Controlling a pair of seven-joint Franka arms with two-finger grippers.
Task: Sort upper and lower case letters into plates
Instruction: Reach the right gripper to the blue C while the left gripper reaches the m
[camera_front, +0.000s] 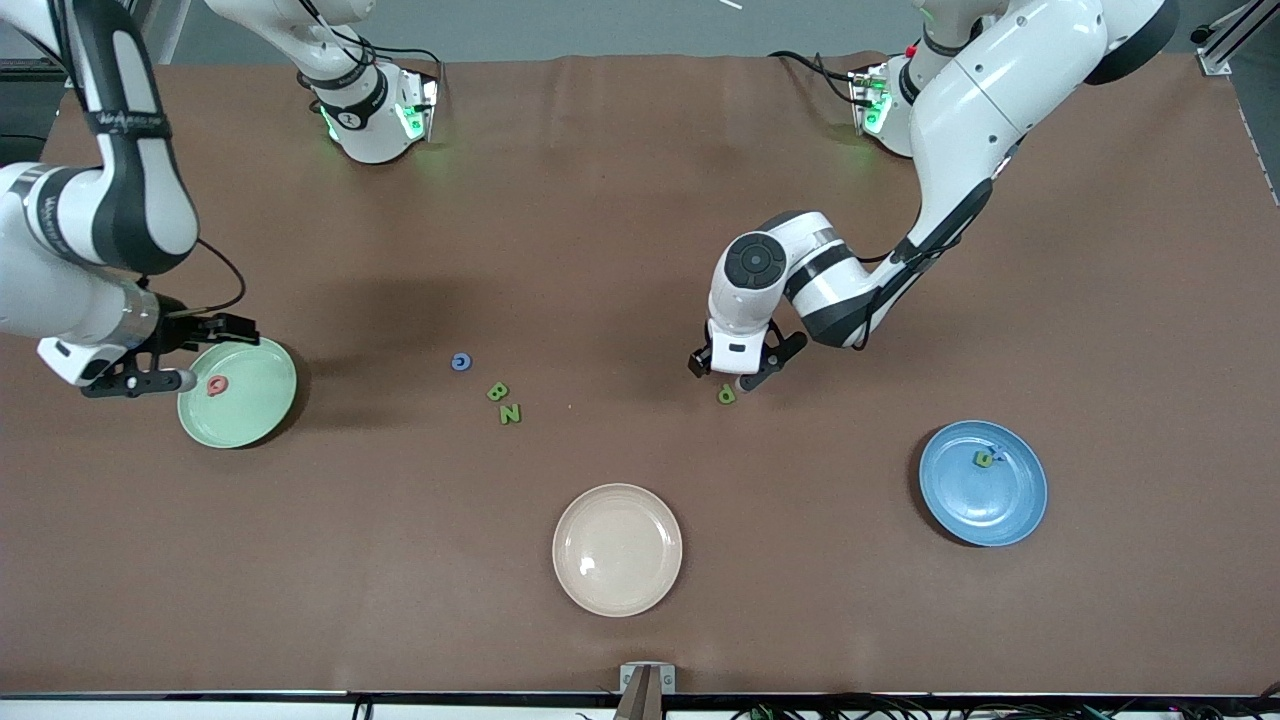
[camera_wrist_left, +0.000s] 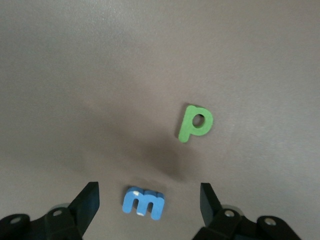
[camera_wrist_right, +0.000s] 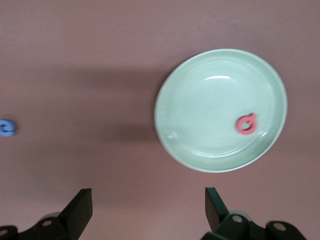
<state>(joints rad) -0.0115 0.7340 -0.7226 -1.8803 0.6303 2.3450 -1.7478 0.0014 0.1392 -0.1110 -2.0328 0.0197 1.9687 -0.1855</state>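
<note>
- Centring the left gripper (camera_front: 742, 372) over the blue letter m (camera_wrist_left: 143, 202) looked like the step in hand; in the left wrist view the m lay on the table between the two spread fingers, untouched by either.
- Lowering straight down and closing across the m's narrow width would have been my advice, since the green letter p (camera_wrist_left: 195, 122) lay just beside it and a skewed descent could nudge it.
- Its fingers stood wide apart and held nothing.
- The m would belong, by my judgement, with lower case; which plate takes that case I could not tell, as the small green letter (camera_front: 984, 458) in the blue plate (camera_front: 1020, 500) was too small to read.
- The right gripper (camera_front: 185, 352) hung over the rim of the mint green plate (camera_front: 255, 405) at the right arm's end of the table, fingers wide apart and empty; that arm was on the move.
- A red letter (camera_wrist_right: 246, 123) lay inside the mint plate.
- A blue letter (camera_front: 460, 362), a green B (camera_front: 497, 392) and a green Z (camera_front: 511, 413) lay unsorted mid-table; the cream-beige plate (camera_front: 617, 590) sat nearest the front camera.
</note>
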